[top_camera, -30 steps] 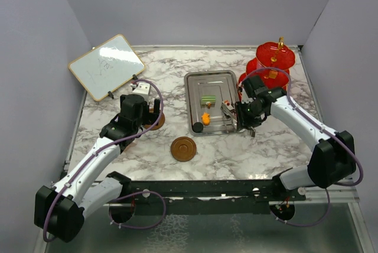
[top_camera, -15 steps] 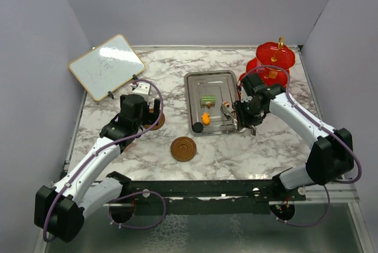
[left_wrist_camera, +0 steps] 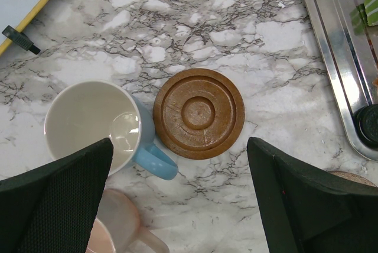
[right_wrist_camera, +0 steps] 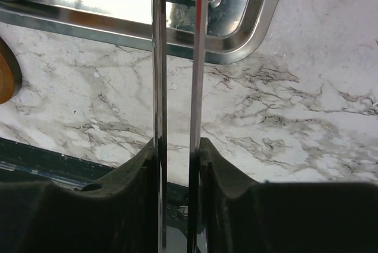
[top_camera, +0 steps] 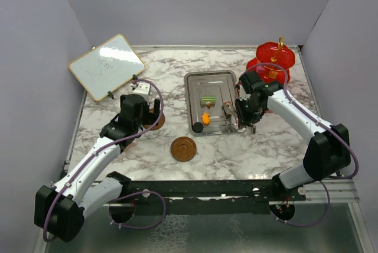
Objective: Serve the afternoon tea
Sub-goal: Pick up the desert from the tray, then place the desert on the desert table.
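My left gripper (top_camera: 155,111) is open and hovers over a brown saucer (left_wrist_camera: 199,113), with nothing in it (left_wrist_camera: 180,167). A blue cup (left_wrist_camera: 88,126) stands left of that saucer, with a pink cup (left_wrist_camera: 115,229) just below it. My right gripper (top_camera: 245,114) is shut on steel tongs (right_wrist_camera: 158,58), which point over the tray's right edge. On the tray lie a green cake (top_camera: 208,99), a yellow-orange cake (top_camera: 206,118) and a black cake (top_camera: 197,127). The red three-tier stand (top_camera: 273,59) stands at the back right. A second saucer (top_camera: 183,148) lies near the front.
The steel tray (top_camera: 195,84) sits in the middle of the marble table; its corner shows in the right wrist view (right_wrist_camera: 248,28). A wood-framed whiteboard (top_camera: 106,67) stands at the back left. Grey walls enclose the table.
My right gripper with the tongs has shifted slightly left and away, closer to the tray's right edge. The left arm has not moved.
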